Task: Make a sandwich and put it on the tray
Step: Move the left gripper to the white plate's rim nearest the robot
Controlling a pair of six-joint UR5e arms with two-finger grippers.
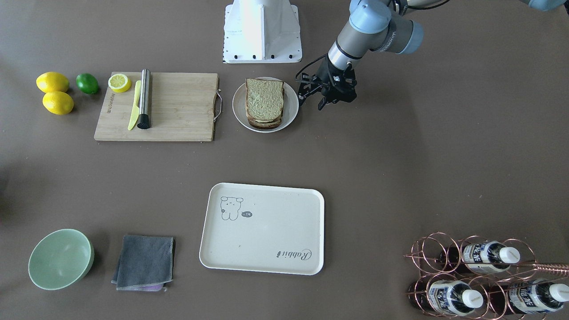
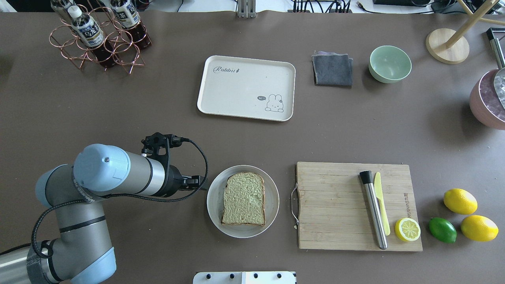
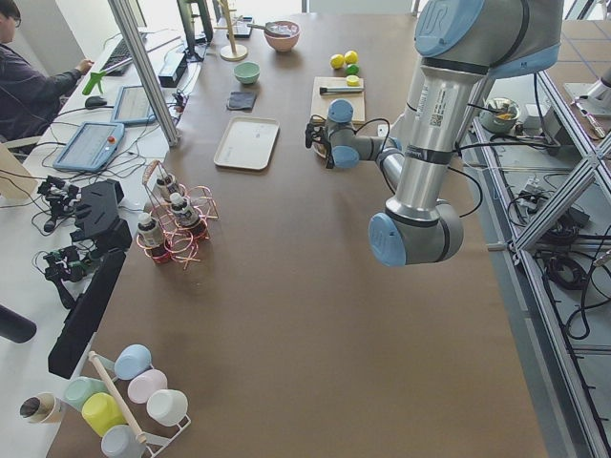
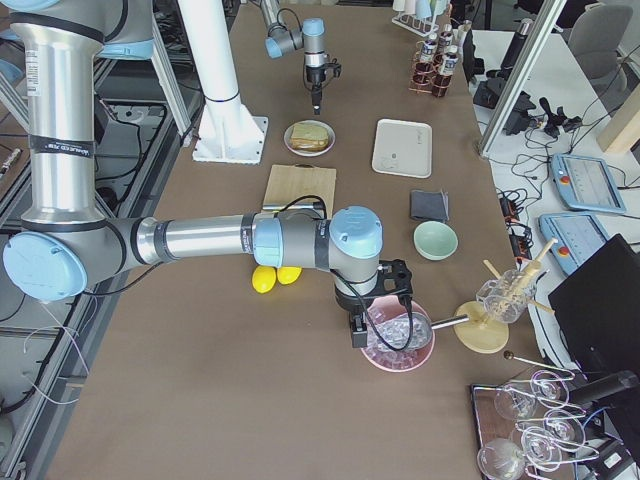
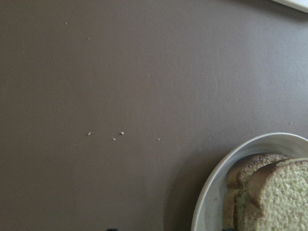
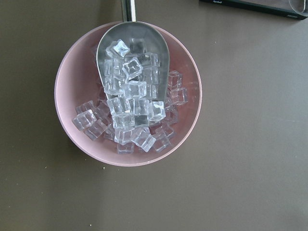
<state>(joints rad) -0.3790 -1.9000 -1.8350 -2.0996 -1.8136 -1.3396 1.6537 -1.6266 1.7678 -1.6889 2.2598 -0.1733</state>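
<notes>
Sandwich (image 2: 243, 198) on plate (image 2: 215, 205), lower centre; cutting board (image 2: 331, 205) right, tray (image 2: 244, 90) above.
Just right of left gripper (image 2: 201, 183), untouched; fingers open.

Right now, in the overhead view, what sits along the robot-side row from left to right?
Left hand → plate holding the sandwich → cutting board → lime → lemon.

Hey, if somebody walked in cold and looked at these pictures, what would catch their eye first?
Probably the stack of bread slices on the round white plate near the robot's base, with the left gripper just beside it. Next, the empty cream tray mid-table, and the pink bowl of ice cubes under the right wrist camera.
</notes>
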